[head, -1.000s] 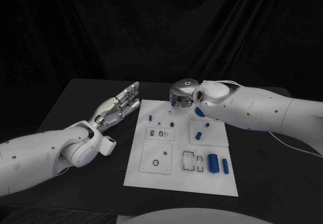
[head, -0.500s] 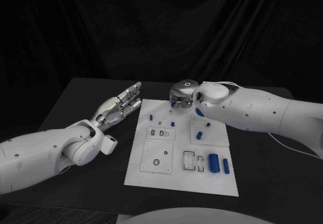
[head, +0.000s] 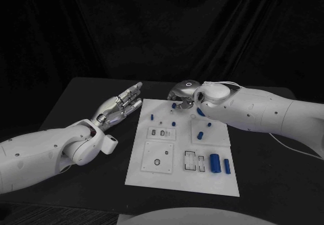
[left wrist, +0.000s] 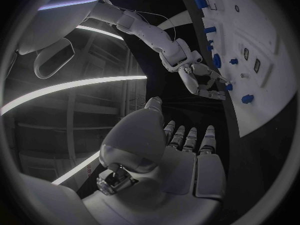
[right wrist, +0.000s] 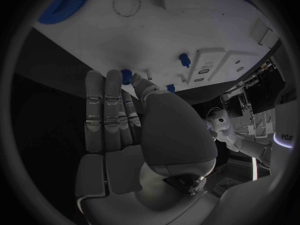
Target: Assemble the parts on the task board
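Fingers (head: 129, 99) of left hand (head: 118, 107) straight and side by side, holding nothing, hand over the black table (head: 81, 140) just off the task board's (head: 179, 180) left edge, toward its far left corner. Right hand (head: 183, 96) at the board's far edge, fingers bent down and drawn narrow around a small blue part (left wrist: 229, 86); tips touching or just beside it, firm hold cannot be told. On the board, near to far: two upright blue cylinders (head: 215, 163) by the right edge near the near right corner, a black ring (head: 156, 163) on the square plate left of them, a blue part (head: 200, 136) on the right-side plate mid board, a small blue peg (head: 173, 124) near centre, another blue peg (head: 152, 116) toward the far left corner.
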{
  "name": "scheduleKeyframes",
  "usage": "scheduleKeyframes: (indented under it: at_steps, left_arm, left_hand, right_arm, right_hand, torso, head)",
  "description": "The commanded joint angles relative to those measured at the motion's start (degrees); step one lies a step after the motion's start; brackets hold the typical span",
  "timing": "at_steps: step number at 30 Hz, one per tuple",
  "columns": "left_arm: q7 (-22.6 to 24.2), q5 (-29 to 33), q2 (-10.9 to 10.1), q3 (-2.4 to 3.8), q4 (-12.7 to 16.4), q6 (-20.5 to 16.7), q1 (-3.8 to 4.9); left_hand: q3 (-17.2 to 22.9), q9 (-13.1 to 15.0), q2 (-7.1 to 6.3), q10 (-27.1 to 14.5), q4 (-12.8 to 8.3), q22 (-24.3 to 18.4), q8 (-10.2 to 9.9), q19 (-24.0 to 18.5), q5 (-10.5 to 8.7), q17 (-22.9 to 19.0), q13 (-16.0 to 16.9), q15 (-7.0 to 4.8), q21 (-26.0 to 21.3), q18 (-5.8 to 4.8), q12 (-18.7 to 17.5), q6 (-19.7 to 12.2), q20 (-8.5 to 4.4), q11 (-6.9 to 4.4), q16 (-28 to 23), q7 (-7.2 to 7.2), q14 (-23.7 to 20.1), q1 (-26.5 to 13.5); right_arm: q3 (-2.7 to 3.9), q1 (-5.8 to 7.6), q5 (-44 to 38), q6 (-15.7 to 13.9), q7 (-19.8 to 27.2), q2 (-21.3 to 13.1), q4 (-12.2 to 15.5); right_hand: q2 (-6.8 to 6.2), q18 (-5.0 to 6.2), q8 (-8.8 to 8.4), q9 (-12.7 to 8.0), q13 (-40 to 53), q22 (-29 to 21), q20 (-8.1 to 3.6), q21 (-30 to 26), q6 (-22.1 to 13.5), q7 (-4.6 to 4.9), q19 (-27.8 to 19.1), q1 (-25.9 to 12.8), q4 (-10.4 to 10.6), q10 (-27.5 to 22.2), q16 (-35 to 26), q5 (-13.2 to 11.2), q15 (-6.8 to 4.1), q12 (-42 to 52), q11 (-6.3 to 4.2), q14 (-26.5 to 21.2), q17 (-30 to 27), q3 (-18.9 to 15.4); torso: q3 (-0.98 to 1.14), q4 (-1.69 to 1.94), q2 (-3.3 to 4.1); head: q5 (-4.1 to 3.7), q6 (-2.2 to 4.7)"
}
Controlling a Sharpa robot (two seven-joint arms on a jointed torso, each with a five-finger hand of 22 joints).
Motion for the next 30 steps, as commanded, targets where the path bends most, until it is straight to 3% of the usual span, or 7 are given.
scheduleKeyframes:
  at_steps: [1, 5, 10, 12, 18, 24, 30]
  left_arm:
    - [0.47, -0.02, -0.07, 0.05, 0.10, 0.56, 0.16]
    - [0.49, -0.02, -0.25, 0.05, 0.07, 0.55, 0.16]
    - [0.76, -0.02, -0.45, 0.05, -0.06, 0.39, 0.16]
    - [0.96, -0.02, -0.65, 0.05, -0.03, 0.20, 0.16]
    - [1.43, -0.02, -1.54, 0.05, 0.24, -0.42, 0.16]
    - [1.57, -0.02, -2.43, 0.06, 0.84, -0.80, 0.20]
    - [1.47, -0.02, -3.57, 0.06, 1.68, -0.95, 0.34]
  left_hand:
    - [0.11, 0.10, -0.01, -0.09, -0.38, 0.06, 0.17, 0.00, 0.23, -0.07, -0.03, 0.40, 0.32, 0.54, -0.34, 0.34, 0.24, 0.35, -0.21, 0.04, 0.18, 0.43]
    - [0.11, 0.09, -0.01, -0.10, -0.39, 0.05, 0.17, -0.02, 0.24, -0.07, -0.04, 0.42, 0.31, 0.54, -0.37, 0.34, 0.26, 0.36, -0.21, 0.12, 0.18, 0.44]
    - [0.10, 0.09, -0.01, -0.11, -0.38, 0.03, 0.17, -0.04, 0.20, -0.07, -0.05, 0.41, 0.29, 0.53, -0.38, 0.35, 0.26, 0.38, -0.21, 0.15, 0.18, 0.42]
    - [0.07, 0.10, -0.03, -0.10, -0.35, 0.01, 0.19, -0.09, 0.10, -0.07, -0.04, 0.37, 0.25, 0.53, -0.35, 0.46, 0.23, 0.37, -0.21, 0.20, 0.18, 0.37]
    - [-0.04, 0.14, -0.09, -0.07, -0.21, -0.02, 0.26, -0.15, -0.10, -0.07, -0.01, 0.27, 0.21, 0.51, -0.27, 0.79, 0.09, 0.29, -0.21, 0.22, 0.18, 0.21]
    - [-0.07, 0.17, -0.11, -0.04, -0.16, -0.05, 0.31, -0.19, -0.09, -0.07, 0.00, 0.20, 0.18, 0.50, -0.22, 1.00, 0.00, 0.24, -0.21, 0.24, 0.18, 0.17]
    - [-0.09, 0.20, -0.16, 0.00, -0.18, -0.04, 0.38, -0.18, 0.09, -0.07, 0.02, 0.13, 0.19, 0.50, -0.14, 1.32, -0.13, 0.14, -0.21, 0.36, 0.18, 0.23]
  right_arm:
    - [0.23, -0.02, 0.08, -4.23, -1.75, -0.99, 0.55]
    - [0.45, 0.97, 2.20, -6.49, -1.70, -3.32, 2.83]
    - [0.55, 2.94, 4.32, -6.32, -2.70, -8.31, 7.93]
    - [0.56, 3.74, 4.71, -6.01, -3.25, -10.80, 10.26]
    - [0.52, 5.60, 5.20, -4.03, -5.39, -17.88, 16.10]
    - [0.43, 6.16, 5.31, -1.57, -6.99, -22.56, 19.74]
    - [0.39, 6.40, 5.35, -0.27, -8.22, -26.61, 23.71]
  right_hand:
    - [0.22, 0.83, -0.23, -0.13, 0.11, -0.58, 0.08, -1.15, -3.24, -0.09, -0.47, -0.81, 0.18, -1.80, -0.17, -0.42, 0.07, -0.08, -0.06, -0.46, -0.04, -1.67]
    - [0.81, 0.92, 0.01, 0.03, 0.28, -0.82, 0.08, -1.97, -2.82, 1.11, -0.57, -0.59, 0.47, -1.91, -0.17, -0.24, 0.04, 0.16, -0.16, -0.69, -0.04, -2.78]
    - [2.23, 0.82, 0.27, 0.21, 0.75, -0.08, 0.10, -1.92, -0.77, 2.17, 0.11, -0.30, 0.49, 1.33, 0.15, 0.74, 0.13, 1.10, 0.05, -0.51, 0.09, -3.34]
    - [2.52, 0.81, 0.41, 0.30, 0.77, 0.06, 0.11, -1.95, 0.23, 2.32, 0.23, -0.19, 0.40, 1.84, 0.21, 1.07, 0.14, 1.18, 0.07, -0.48, 0.11, -3.39]
    - [3.55, 0.69, 0.97, 0.63, 0.72, 0.97, 0.13, -1.52, 4.17, 2.48, 0.93, -0.54, 0.60, 3.23, 0.52, 1.97, 0.18, 1.42, 0.08, -0.17, 0.22, -3.56]
    - [3.67, 0.68, 1.18, 0.74, 0.65, 1.13, 0.13, -1.51, 5.54, 2.51, 1.09, -0.91, 0.80, 3.36, 0.61, 1.78, 0.17, 1.38, 0.07, -0.08, 0.25, -3.79]
    - [3.90, 0.57, 1.26, 0.73, 0.68, 1.85, 0.18, -1.22, 6.52, 2.44, 1.69, -1.64, 1.22, 4.60, 0.86, 1.03, 0.29, 1.79, -0.04, 0.21, 0.33, -4.41]
  torso:
    - [-0.05, -0.08, -0.03]
    - [-0.05, -0.07, -0.05]
    - [-0.02, -0.20, -0.07]
    - [-0.02, -0.20, -0.09]
    - [-0.05, -0.18, -0.05]
    - [-0.09, -0.14, 0.01]
    - [-0.36, -0.76, 0.57]
  head:
    - [0.34, -0.35]
    - [0.55, -0.43]
    - [0.84, -1.63]
    - [0.77, -1.77]
    - [-0.49, -2.48]
    - [-1.22, -3.68]
    - [-1.80, -3.68]
